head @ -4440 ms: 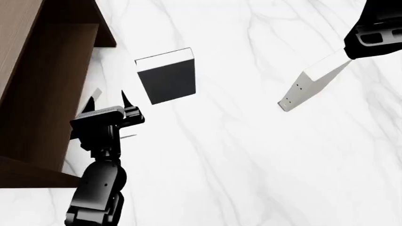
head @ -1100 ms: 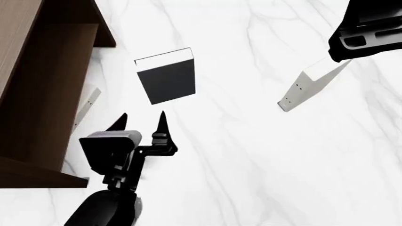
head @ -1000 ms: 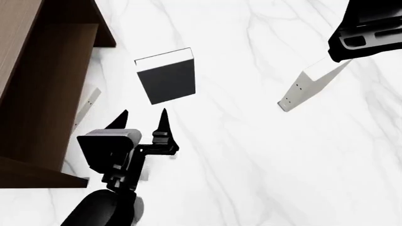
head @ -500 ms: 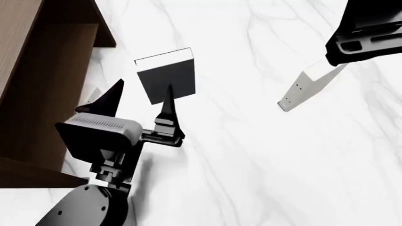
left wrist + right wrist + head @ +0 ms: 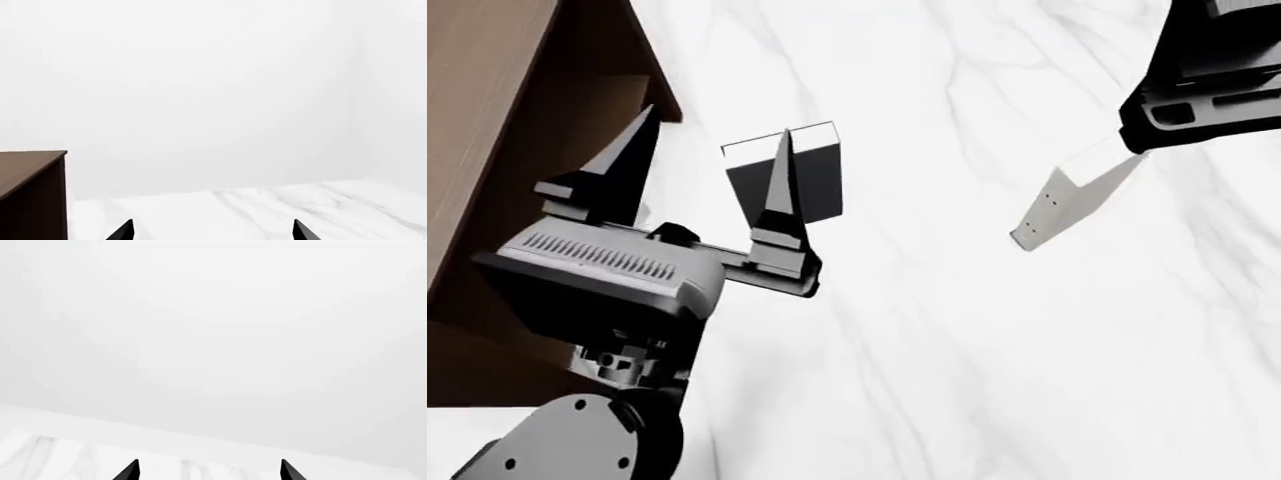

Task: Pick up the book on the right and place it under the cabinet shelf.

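Two books in sight, one cabinet, two grippers over a white marble table (image 5: 961,350).

The slim pale book (image 5: 1065,205) stands tilted at the right, two dark dots on its spine, well apart from the dark brown wooden cabinet shelf (image 5: 507,150) at the left. A black-covered book (image 5: 807,180) with white page edges lies between them. The left gripper (image 5: 701,165) hangs spread wide, its pointed black fingers holding nothing. The right gripper (image 5: 208,471) shows two tips apart and empty.

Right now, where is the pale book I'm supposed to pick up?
In the head view the pale book stands on the marble table at the right, just below the right gripper and well right of the black book.
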`<state>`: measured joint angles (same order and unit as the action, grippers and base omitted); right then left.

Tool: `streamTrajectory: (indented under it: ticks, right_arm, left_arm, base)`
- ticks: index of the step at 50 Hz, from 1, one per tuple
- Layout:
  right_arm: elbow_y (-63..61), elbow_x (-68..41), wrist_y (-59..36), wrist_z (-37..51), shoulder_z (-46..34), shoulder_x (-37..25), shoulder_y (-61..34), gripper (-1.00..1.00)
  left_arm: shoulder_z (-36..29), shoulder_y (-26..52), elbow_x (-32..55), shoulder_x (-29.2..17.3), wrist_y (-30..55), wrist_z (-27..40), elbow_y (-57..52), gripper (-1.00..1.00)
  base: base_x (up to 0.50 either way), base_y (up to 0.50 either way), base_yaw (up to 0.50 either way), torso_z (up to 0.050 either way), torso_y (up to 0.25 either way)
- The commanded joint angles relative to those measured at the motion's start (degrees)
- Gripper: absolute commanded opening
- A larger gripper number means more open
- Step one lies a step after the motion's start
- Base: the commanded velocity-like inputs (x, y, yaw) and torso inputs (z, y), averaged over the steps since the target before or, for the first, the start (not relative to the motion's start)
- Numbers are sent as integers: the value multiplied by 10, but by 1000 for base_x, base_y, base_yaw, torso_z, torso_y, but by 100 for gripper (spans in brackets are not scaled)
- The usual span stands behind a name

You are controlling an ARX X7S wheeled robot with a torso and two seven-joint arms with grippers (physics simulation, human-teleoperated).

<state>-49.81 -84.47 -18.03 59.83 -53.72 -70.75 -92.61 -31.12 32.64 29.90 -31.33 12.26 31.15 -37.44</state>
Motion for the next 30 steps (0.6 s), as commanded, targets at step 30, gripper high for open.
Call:
streamTrajectory:
  ticks: [30]
  right_arm:
    - [-28, 45, 34, 6, -2, -29, 51, 100]
  left_arm:
    - [31, 72, 63, -10, 77, 40, -56, 100]
  base:
    - [0, 0, 0, 0, 172]
